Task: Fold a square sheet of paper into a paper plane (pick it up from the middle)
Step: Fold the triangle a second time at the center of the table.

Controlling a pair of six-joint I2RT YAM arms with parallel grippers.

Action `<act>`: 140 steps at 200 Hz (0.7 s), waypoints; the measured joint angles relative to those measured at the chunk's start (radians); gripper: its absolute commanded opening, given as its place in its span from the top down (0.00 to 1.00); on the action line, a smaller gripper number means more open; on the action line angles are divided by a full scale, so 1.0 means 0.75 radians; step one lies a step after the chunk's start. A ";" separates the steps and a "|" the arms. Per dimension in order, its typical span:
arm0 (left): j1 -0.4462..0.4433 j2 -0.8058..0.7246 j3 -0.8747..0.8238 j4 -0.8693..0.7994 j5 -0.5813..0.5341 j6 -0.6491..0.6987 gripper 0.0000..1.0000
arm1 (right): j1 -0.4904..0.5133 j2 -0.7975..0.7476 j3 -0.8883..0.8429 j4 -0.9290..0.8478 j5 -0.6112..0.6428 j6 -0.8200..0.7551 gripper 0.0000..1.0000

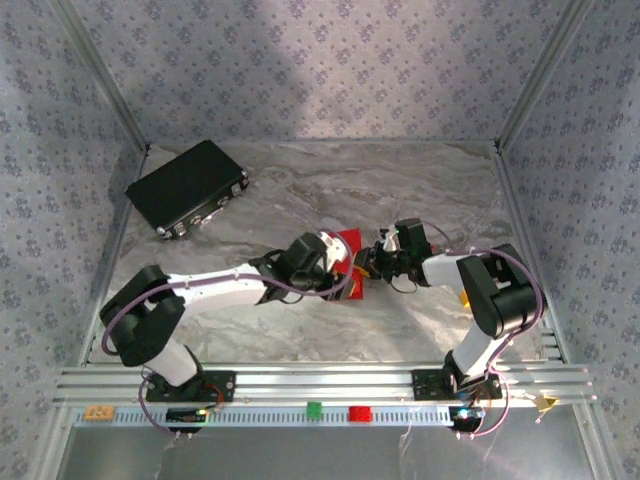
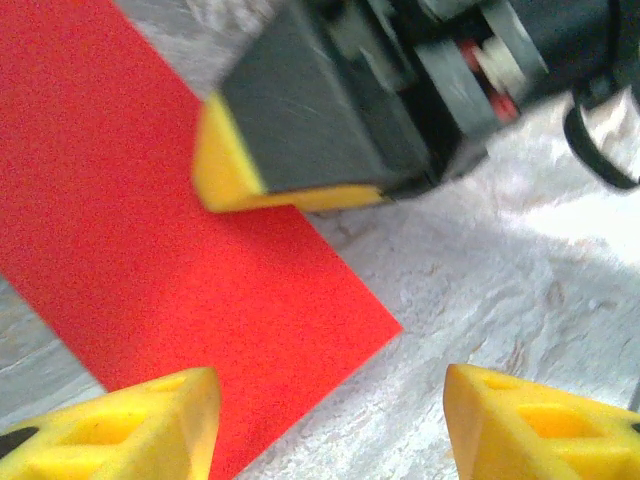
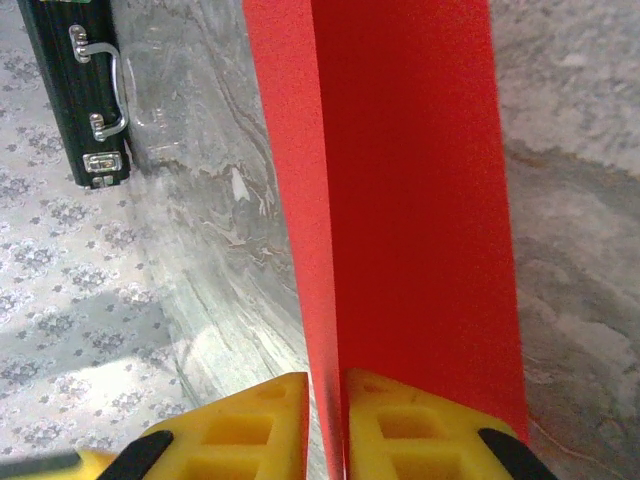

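Paper: one red sheet (image 3: 410, 200), bent along one crease, at the middle of the desk (image 1: 420, 190) between the two arms.
Right claw (image 3: 325, 425): two yellow fingers nearly shut, closing on the sheet at its crease.
Left claw (image 2: 330, 420): two fingers spread wide over the sheet's corner.
Case: one black case (image 1: 187, 187), far-left corner.

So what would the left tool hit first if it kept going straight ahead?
Probably a corner of the red paper, with the right tool closing on it just beyond; depth is hard to judge.
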 measured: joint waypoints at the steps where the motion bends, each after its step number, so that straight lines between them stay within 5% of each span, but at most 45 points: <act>1: -0.004 0.002 0.002 -0.002 -0.004 0.004 0.39 | 0.000 0.001 0.001 0.000 0.000 0.000 0.86; 140: -0.352 0.248 0.191 -0.153 -0.643 0.365 0.29 | -0.005 0.010 0.012 -0.014 -0.008 -0.003 0.90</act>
